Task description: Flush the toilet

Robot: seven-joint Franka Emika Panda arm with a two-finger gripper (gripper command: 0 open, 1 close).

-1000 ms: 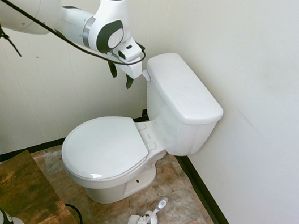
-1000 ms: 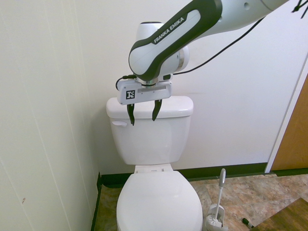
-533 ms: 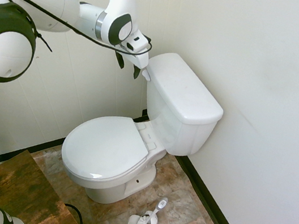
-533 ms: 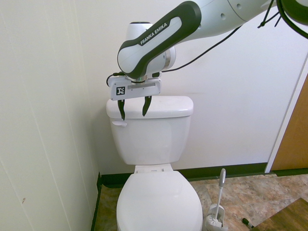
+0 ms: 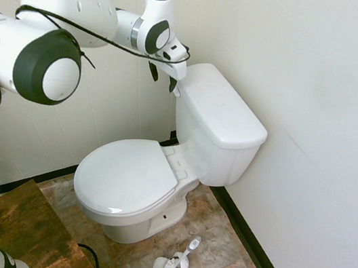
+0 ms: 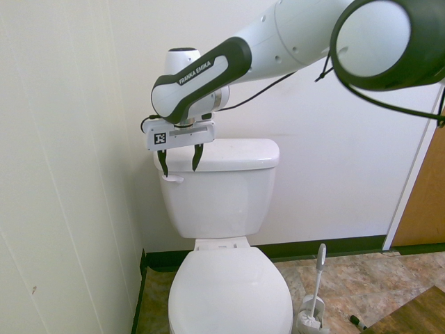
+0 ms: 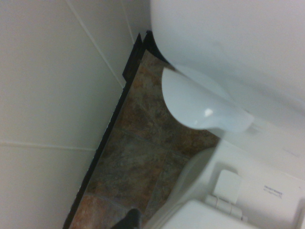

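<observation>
Toilet (image 6: 222, 229) stands against far wall, lid down. Gripper (image 6: 178, 162) hangs at tank's left corner, fingers spread, empty, just above the lever (image 6: 171, 179). Step: lining up on lever. Next, judged: descend and push it down.

The first exterior view looks down from high up, at an angle, onto the toilet (image 5: 166, 166) in the room corner; the arm enters from the picture's left. The second exterior view stands lower and faces the tank front straight on, with the arm entering from the right. Both share the toilet and the toilet brush (image 5: 178, 263). The wrist view looks down from very near the flush lever (image 7: 200, 106), with the floor (image 7: 138, 152) below.
</observation>
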